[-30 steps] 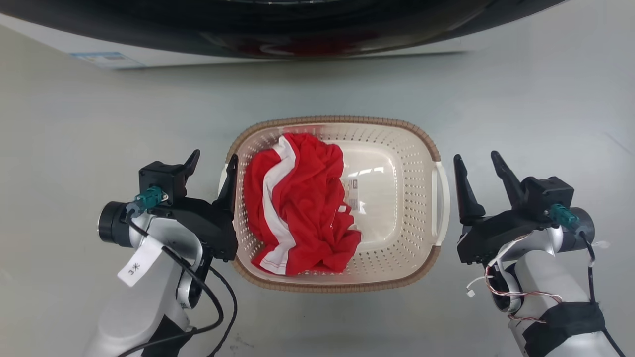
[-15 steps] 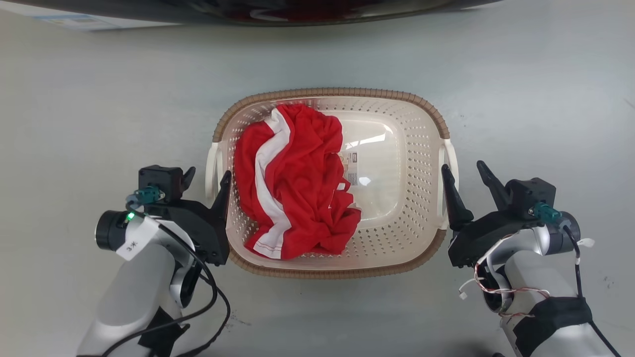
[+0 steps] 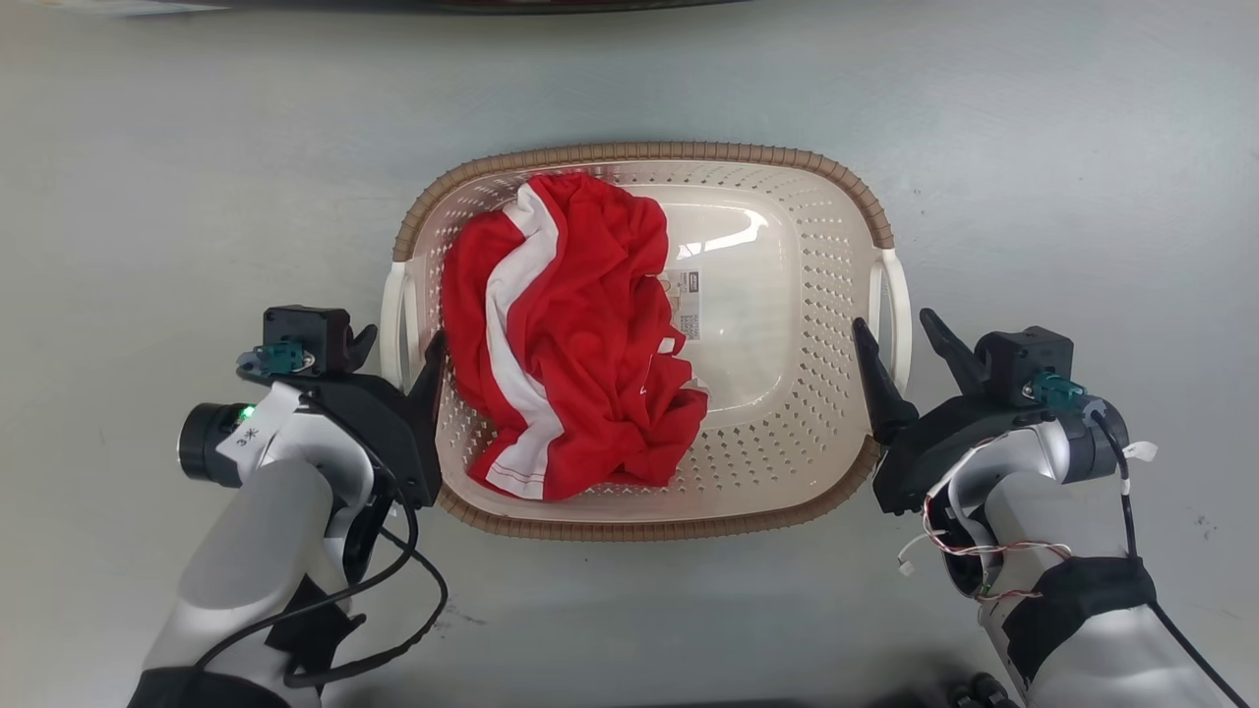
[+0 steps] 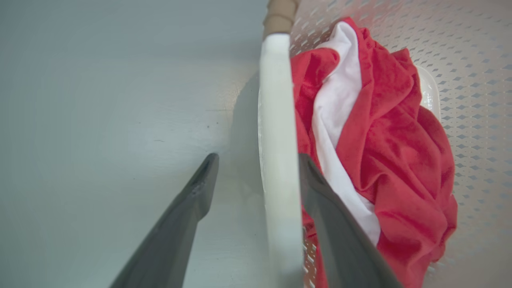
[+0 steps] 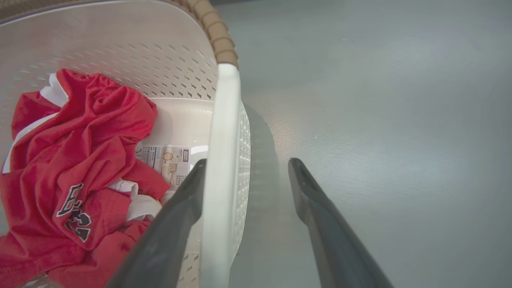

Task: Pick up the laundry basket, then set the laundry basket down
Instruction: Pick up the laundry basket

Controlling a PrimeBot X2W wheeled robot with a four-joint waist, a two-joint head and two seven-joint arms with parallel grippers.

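The cream-white perforated plastic laundry basket (image 3: 644, 150) with its brown woven-look rim sits on the grey floor (image 3: 197, 147), long axis across — the left gripper (image 3: 399, 339) and the right gripper (image 3: 892, 321) each stand with jaws spread astride a white side handle (image 4: 278, 120), one finger inside, one outside.

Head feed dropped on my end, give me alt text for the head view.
The left gripper and right gripper each straddle a white side handle of the laundry basket, jaws open. The basket rests on grey floor, a red-and-white garment heaped in its left half.
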